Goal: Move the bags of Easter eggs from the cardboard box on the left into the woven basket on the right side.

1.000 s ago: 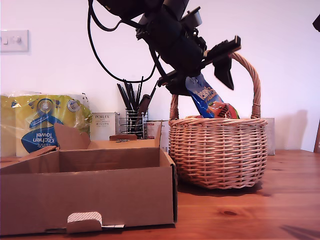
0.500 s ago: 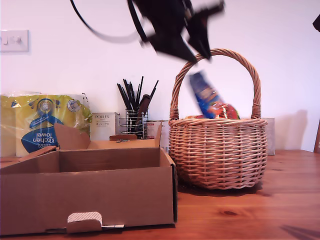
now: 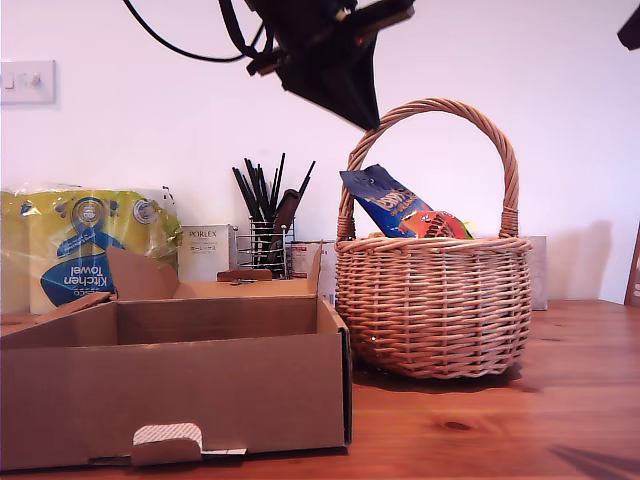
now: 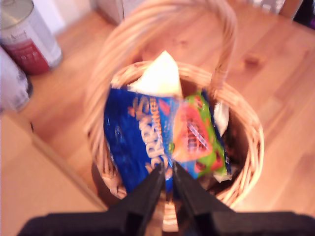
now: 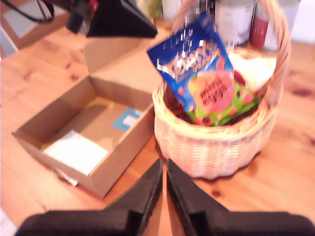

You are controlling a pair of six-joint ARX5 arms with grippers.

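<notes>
The woven basket stands on the wooden table at the exterior view's right. Inside it a blue-and-orange bag leans on the rim beside a cream bag. My first gripper hangs above the basket, shut and holding nothing. The cardboard box sits at the exterior view's left; a white sheet lies on its floor. My second gripper is shut and empty, off to one side of the box and basket.
Behind the box stand a yellow-and-blue kitchen towel pack, a wire pot of dark utensils and a small white carton. Tins stand by the basket. A dark part of an arm shows in the exterior view's top right corner.
My first gripper let go of the blue-and-orange bag, which dropped into the basket and now leans on its rim. The arm rose and swung toward the exterior view's left.
</notes>
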